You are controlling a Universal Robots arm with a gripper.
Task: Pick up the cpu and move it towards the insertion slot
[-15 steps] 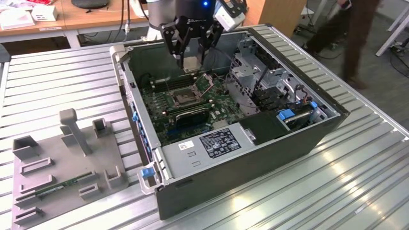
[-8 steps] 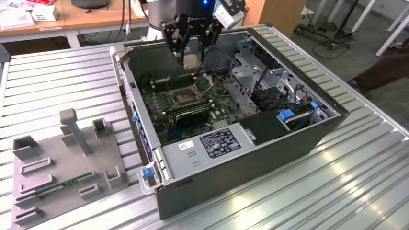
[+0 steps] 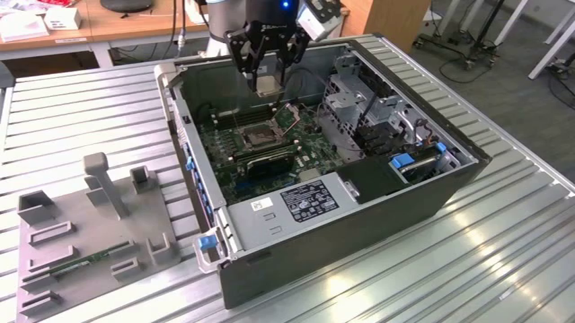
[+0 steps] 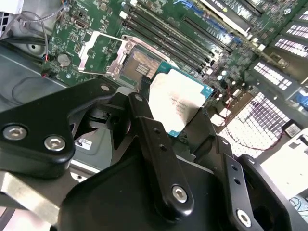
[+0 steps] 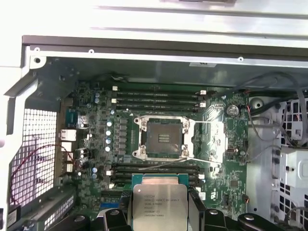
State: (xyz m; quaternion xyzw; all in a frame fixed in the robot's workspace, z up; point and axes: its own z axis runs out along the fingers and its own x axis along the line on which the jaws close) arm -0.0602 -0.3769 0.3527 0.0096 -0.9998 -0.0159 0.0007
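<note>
Cpu [image 5: 159, 208] clamped between black fingers [image 4: 154, 139] of the gripper [image 3: 266, 82], silvery face showing in both wrist views, lifted clear above the green circuit board [image 5: 96, 144] inside the open computer case [image 3: 359, 202]. Held apart from the insertion slot [image 5: 162, 139], not yet over it; slot open, dark centre bare, metal bracket [image 4: 103, 50] swung aside. Long black memory slots [image 5: 156, 98] on either side of the socket. Outside the case, on the slatted metal table [image 3: 90, 114], near its front corner at the exterior view's left, a grey tray [image 3: 90, 242] with a thin green memory stick [image 3: 90, 261] lying in it.
</note>
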